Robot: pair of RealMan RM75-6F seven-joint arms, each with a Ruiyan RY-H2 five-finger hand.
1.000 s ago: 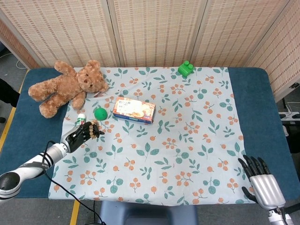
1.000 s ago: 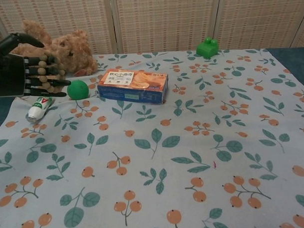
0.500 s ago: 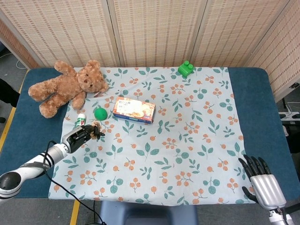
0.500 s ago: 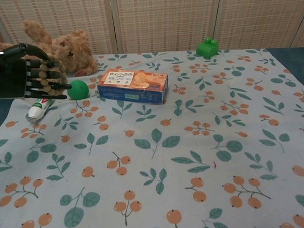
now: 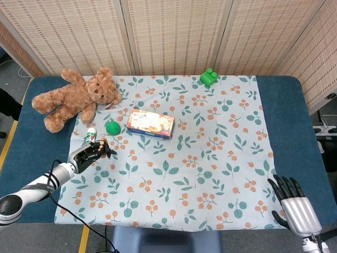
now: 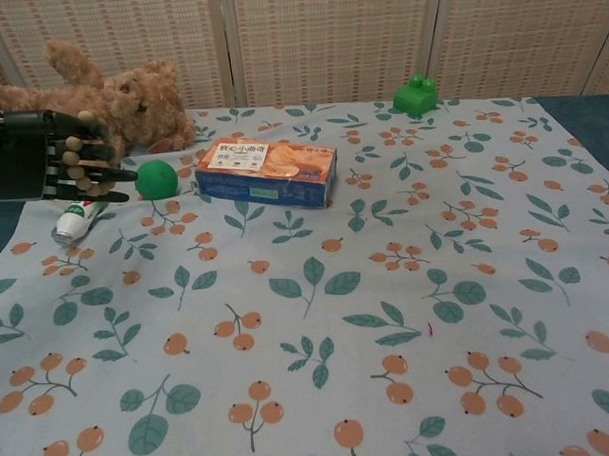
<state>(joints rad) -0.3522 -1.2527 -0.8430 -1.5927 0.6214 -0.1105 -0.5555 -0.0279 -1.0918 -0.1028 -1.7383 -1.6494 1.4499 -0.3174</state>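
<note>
My left hand (image 5: 90,153) hovers low over the flowered cloth near its left edge, dark fingers apart and pointing toward a green ball (image 5: 112,127). It holds a string of wooden beads. In the chest view the left hand (image 6: 57,157) sits just left of the green ball (image 6: 155,179) and above a small white tube (image 6: 74,221) lying on the cloth; the white tube (image 5: 91,132) lies just behind the fingertips. My right hand (image 5: 295,208) rests at the front right corner, fingers spread, empty; the chest view does not show it.
A brown teddy bear (image 5: 73,98) lies at the back left. An orange-and-blue snack box (image 5: 150,124) sits right of the ball. A green toy block (image 5: 208,77) stands at the back of the cloth (image 5: 210,168), which covers a blue table (image 5: 287,121).
My left hand has drawn back a little toward the front left, away from the ball, and its thumb has come down. The right hand and the objects have stayed put.
</note>
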